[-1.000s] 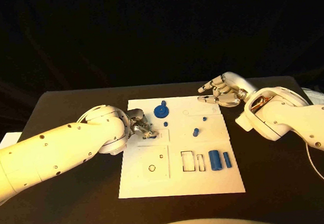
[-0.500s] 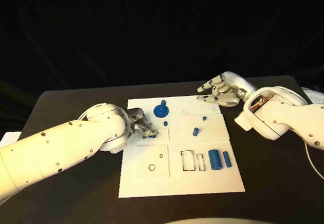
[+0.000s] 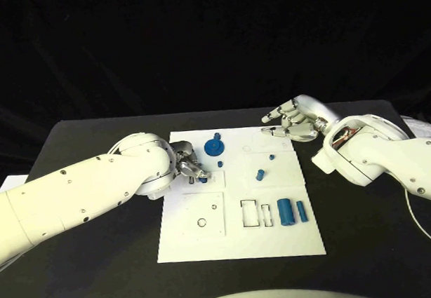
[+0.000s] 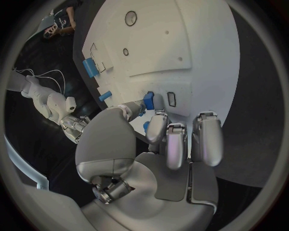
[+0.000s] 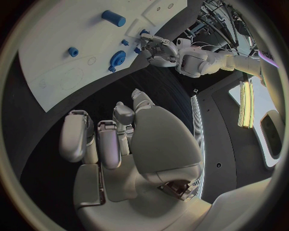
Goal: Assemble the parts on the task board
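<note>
The white task board [image 3: 284,238] lies in the middle of the table. My left hand [image 3: 187,167] is at the board's left edge and pinches a small blue part [image 4: 149,100] between thumb and a finger, close above the board [image 4: 199,43]. A blue gear-like disc [image 3: 215,147] sits near the far edge, and two blue cylinders [image 3: 294,212] lie at the near right beside rectangular slots [image 3: 250,214]. Small blue pieces [image 3: 261,175] rest mid-board. My right hand [image 3: 293,121] hovers at the board's far right corner, its fingers loosely apart and holding nothing.
A small dark ring [image 3: 201,223] marks the board's near left panel. A pale sheet [image 3: 11,184] lies at the table's left edge. Black table [image 3: 104,271] surrounds the board on all sides. The right wrist view shows the disc [image 5: 117,58] and my left hand [image 5: 158,48].
My left arm has shifted slightly away from me, with the hand staying at the board's left edge. The right hand has not moved.
</note>
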